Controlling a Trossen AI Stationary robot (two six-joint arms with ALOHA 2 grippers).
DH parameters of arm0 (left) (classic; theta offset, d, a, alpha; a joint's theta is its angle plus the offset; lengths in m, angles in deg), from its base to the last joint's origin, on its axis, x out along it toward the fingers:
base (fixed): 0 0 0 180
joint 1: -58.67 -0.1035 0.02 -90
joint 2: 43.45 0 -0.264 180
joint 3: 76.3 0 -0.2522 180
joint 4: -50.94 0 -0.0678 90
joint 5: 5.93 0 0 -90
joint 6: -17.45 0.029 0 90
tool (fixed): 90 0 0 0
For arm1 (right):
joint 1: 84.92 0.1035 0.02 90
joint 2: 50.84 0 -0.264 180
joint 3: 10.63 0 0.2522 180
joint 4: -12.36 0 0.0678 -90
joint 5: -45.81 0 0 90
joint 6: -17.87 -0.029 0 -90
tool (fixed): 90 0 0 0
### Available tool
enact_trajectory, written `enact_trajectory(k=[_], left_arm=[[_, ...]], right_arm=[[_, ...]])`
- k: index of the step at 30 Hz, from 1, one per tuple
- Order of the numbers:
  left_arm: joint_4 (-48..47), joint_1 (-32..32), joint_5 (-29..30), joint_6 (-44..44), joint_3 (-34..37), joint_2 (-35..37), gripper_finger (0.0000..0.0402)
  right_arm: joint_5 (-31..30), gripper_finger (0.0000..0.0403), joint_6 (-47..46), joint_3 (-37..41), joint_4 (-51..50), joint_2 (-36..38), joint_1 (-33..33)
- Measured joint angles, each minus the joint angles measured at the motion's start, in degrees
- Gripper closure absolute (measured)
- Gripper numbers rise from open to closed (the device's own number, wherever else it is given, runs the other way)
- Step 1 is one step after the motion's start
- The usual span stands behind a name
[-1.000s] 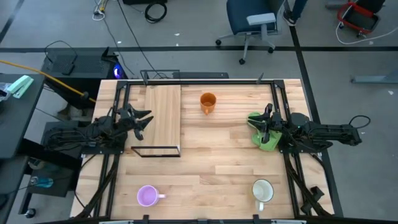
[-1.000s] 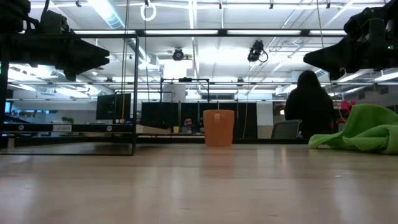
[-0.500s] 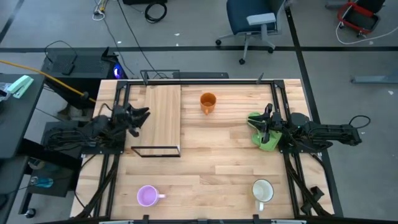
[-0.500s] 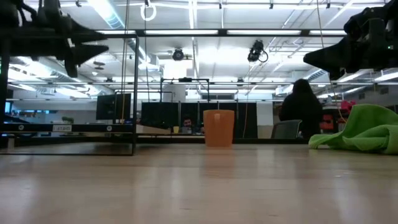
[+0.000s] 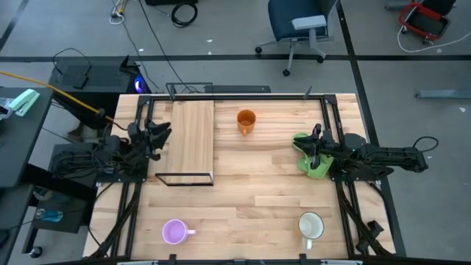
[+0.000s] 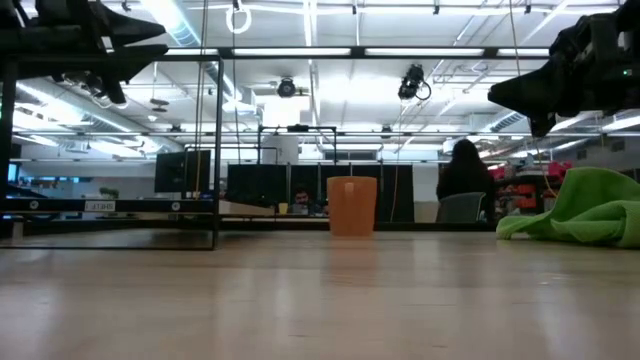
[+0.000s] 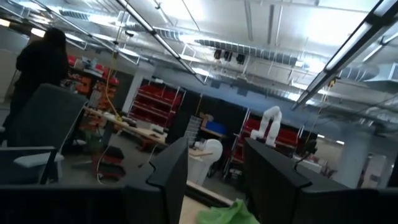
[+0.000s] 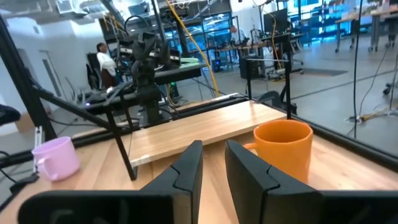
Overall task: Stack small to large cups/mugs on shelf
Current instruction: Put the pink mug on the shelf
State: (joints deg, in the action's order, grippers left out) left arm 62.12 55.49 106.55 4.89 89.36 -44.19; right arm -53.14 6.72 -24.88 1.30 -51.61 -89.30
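Since the earlier frame, my left claw (image 5: pixel 160 132) has drawn back off the shelf (image 5: pixel 193 136) edge, fingers apart. My right claw (image 5: pixel 311 144) hangs over the green cloth (image 5: pixel 315 168), fingers narrowly apart. Orange mug (image 5: pixel 246 121), purple mug (image 5: pixel 174 232) and white mug (image 5: pixel 310 225) stand on the tabletop (image 5: pixel 250 191).

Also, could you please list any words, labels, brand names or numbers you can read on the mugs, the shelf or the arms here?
None can be read.
Orange mug: plain, no print showing.
Light purple mug: plain.
White mug: no marking visible from above.
Shelf: bare wood, no label.
Green cloth: no tag visible.
Background screens and bins in the wrist views: any text is too small and blurred to read.
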Motion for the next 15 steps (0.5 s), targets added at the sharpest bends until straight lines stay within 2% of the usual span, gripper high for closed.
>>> enact_trajectory(k=[12,15], left_arm=[[-0.8,0.0,0.0,-1.7,0.0,0.0,0.0239],[0.8,0.0,-2.9,0.0,0.0,0.0,0.0239]], right_arm=[[0.0,0.0326,-1.7,0.0,0.2,0.0,0.0],[0.0,0.0326,-2.0,0.0,0.2,0.0,0.0]])
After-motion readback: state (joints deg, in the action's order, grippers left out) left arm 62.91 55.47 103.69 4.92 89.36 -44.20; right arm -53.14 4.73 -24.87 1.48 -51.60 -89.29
